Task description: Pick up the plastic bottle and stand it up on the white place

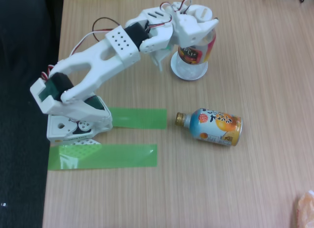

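Light wood-grain table [245, 188] w/ a dark floor strip along the left edge in the fixed view; two green tape strips [103, 156] lie by the white arm's base [73, 127], and an orange-and-blue can-bottle [216, 126] w/ gold cap lies on its side, well apart from the arm's reach point. The plastic bottle [196, 53] is tilted over the white place [189, 71], its top hidden under the gripper [191, 29], which sits around the bottle's upper part. Can't tell whether the fingers are clamped on it or slack, since the wrist housing covers them.
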Controlling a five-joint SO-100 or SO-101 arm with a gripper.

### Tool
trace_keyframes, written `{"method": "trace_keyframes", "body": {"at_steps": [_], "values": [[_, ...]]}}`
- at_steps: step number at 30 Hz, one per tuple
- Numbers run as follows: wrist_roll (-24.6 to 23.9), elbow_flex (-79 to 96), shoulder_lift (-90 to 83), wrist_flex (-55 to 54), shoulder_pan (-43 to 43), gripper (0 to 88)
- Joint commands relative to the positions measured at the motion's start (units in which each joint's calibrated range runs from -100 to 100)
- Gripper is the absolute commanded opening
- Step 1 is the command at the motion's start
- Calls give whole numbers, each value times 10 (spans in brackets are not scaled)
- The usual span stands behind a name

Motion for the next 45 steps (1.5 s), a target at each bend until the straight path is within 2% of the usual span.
{"method": "trace_keyframes", "body": {"at_steps": [1,7,35,45], "values": [[0,16,-44,1,-11,120],[0,28,-53,-7,-31,119],[0,19,-49,-13,-24,119],[0,-30,-3,-32,-24,119]]}}
